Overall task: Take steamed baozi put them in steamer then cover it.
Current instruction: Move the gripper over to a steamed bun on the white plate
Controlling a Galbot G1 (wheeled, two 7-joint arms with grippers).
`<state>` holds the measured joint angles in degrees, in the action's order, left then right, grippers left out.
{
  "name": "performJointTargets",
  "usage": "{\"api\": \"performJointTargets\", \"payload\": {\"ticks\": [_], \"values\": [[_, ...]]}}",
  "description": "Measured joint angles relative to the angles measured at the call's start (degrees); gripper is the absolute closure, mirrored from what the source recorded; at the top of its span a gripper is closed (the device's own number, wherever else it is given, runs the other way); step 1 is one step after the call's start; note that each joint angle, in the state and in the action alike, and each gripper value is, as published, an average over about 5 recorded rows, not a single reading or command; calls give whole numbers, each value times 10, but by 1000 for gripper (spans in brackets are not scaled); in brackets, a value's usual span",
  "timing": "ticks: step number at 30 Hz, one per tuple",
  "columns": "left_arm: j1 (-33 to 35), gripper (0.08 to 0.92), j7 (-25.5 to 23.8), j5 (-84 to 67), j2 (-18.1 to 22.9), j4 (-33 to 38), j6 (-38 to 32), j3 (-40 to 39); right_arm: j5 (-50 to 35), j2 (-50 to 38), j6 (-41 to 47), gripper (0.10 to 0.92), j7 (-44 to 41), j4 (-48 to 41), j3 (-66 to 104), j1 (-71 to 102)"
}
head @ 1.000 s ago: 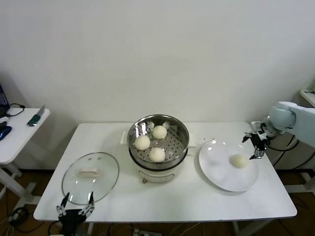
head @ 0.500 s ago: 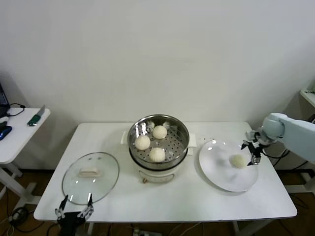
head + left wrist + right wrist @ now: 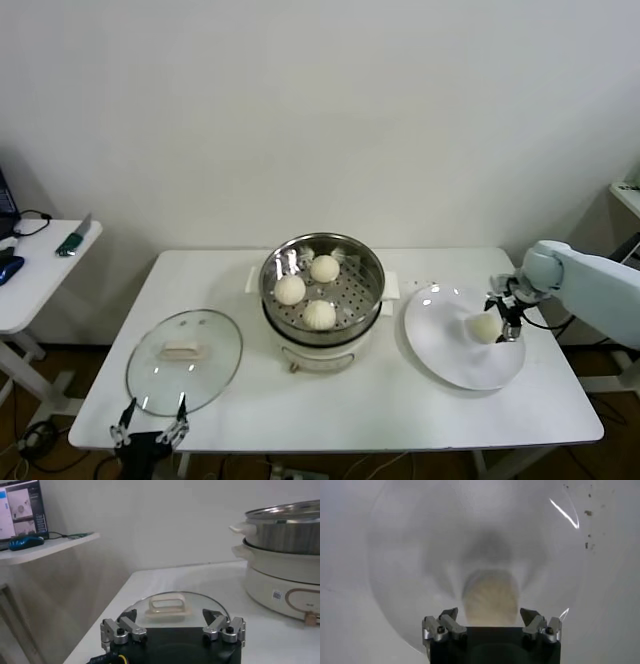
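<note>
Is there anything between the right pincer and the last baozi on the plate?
Nothing visible. The right pincer is open directly over the baozi on the white plate, with no object between them.

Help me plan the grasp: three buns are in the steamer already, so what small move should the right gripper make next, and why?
Probably ease the right gripper a little farther down around the last bun on the plate, then close. Its jaws stand open on either side of the bun but have not yet closed on it. The steamer holds three buns, and the lid lies on the table.
</note>
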<state>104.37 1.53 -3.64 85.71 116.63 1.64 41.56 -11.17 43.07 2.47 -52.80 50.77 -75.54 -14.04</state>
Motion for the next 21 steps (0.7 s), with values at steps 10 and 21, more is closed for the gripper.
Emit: {"api": "performJointTargets", "payload": {"ticks": [10,21], "values": [[0,177,0,-2,0,0,-1,1,4,9,0,253,-2,-14,10,10],[-2,177,1,-3,1,-2,-1,-1,8,11,0,365,-4,-18,17,16]]}}
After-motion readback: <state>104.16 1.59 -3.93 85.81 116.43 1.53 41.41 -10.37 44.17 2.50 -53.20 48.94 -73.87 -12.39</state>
